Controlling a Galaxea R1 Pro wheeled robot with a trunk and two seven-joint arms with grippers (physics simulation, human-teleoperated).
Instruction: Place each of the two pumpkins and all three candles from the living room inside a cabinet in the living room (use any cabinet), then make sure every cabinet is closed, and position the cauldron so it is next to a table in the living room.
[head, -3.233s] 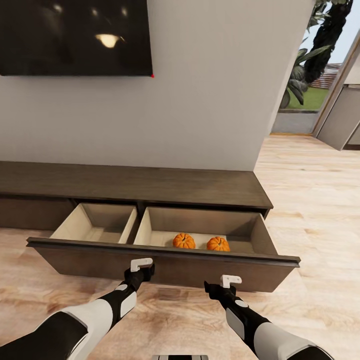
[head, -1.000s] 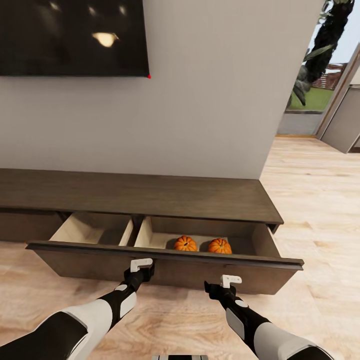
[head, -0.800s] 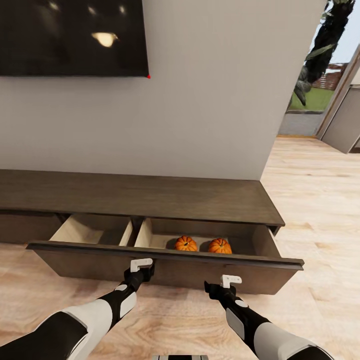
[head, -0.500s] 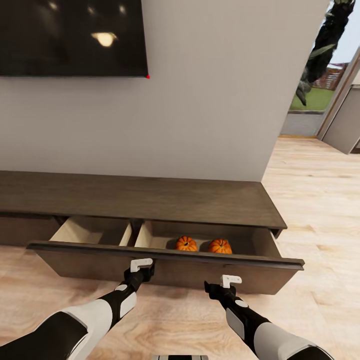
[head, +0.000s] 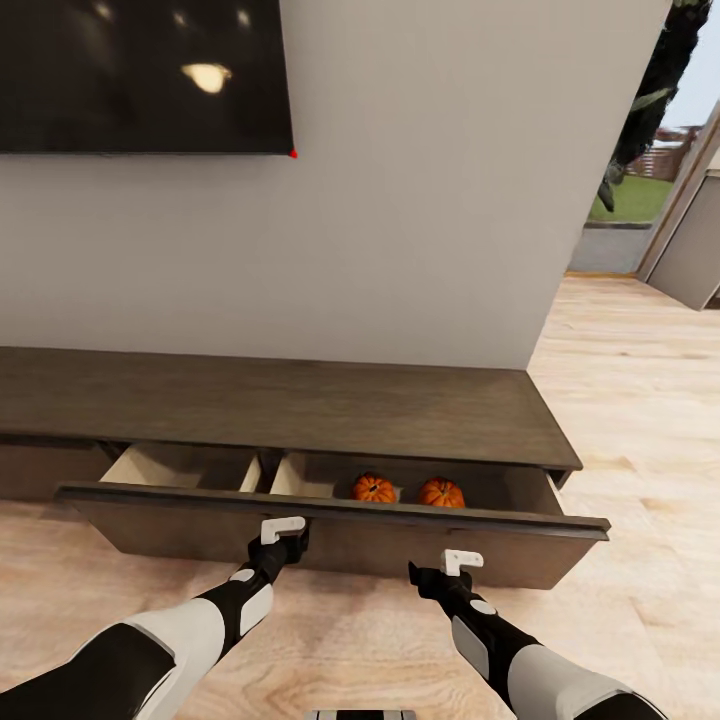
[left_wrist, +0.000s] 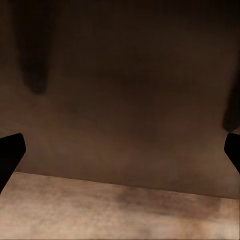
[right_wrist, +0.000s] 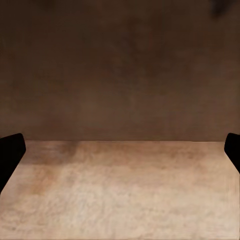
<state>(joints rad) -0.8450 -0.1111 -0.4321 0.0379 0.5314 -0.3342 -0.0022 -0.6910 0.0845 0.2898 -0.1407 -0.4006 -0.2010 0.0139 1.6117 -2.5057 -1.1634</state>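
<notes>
From the head camera I see the cabinet running along the wall under a dark wall screen; its wide drawer stands partly pulled out, with a sliver of pale beige interior showing behind the front; the drawer is split by a divider, and the two pumpkins sit side by side in the compartment on my right, apart from each other, near the drawer front; the compartment on my left shows only bare beige floor; my left gripper is right at the drawer front, low on the panel, and my right gripper is at the same panel further right, lower still; whether either one touches the wood I cannot tell; through the left wrist camera the dark fingertips sit far apart at the edges of the frame with nothing between them, so that gripper is spread wide; the right wrist camera shows the same, fingertips wide apart, facing the brown panel above the pale wood floor.
</notes>
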